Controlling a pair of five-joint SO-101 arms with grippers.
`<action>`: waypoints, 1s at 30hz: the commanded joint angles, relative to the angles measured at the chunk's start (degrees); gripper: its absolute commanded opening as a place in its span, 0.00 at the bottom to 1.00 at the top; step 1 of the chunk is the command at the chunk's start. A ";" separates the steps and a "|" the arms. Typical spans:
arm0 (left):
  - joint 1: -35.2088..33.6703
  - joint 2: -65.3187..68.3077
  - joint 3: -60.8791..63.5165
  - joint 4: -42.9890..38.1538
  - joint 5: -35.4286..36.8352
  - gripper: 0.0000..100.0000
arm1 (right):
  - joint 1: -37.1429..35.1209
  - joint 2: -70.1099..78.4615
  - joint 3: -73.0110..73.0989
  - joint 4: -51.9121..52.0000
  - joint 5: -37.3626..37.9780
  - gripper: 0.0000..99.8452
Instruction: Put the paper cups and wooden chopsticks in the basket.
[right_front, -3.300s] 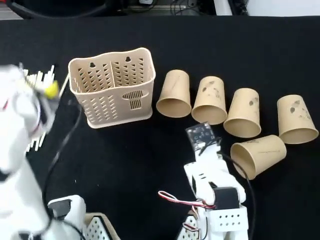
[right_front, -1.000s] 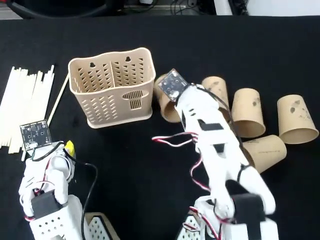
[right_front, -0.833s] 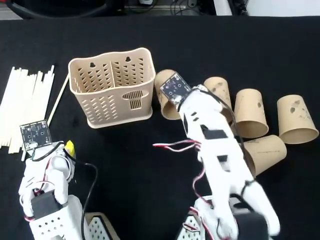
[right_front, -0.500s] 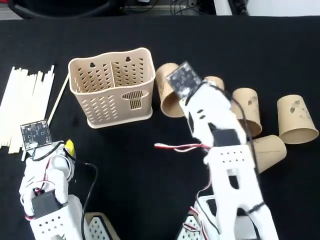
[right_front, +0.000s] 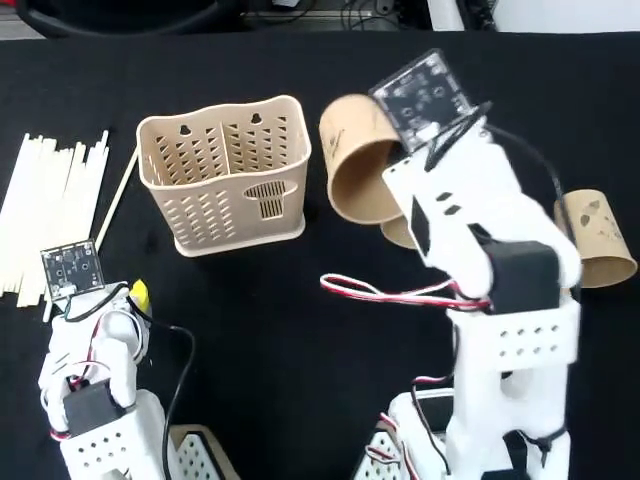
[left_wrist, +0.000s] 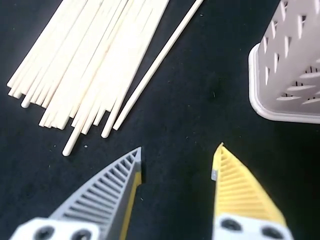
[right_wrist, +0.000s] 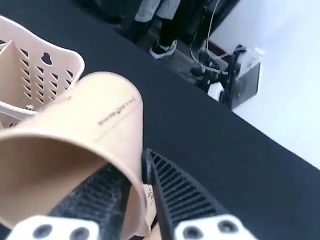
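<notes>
Cup (right_front: 355, 170): tan paper, wall pinched by right end effector (right_wrist: 135, 172); left end effector (left_wrist: 179, 148) agape, empty.

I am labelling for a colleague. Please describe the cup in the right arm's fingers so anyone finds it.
Find the beige basket on the black table. Just right of it in the high view, the right arm's fingers grip a paper cup. Unlike the other cups, resting on the table, it is lifted.

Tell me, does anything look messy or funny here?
One chopstick lies slanted, apart from the pile, beside the basket. A cup is tilted in the air by the basket. Nothing looks spilled or broken.
</notes>
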 joint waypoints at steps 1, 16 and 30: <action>0.13 -0.26 -0.13 -0.88 -0.35 0.23 | -4.75 1.36 -6.81 3.69 -3.60 0.01; 0.22 -0.26 -0.13 -0.88 -0.26 0.23 | -16.44 16.40 -18.59 5.36 -4.66 0.01; 1.98 -0.26 -0.04 -0.62 -0.35 0.23 | -14.77 40.66 -39.43 12.57 -4.57 0.01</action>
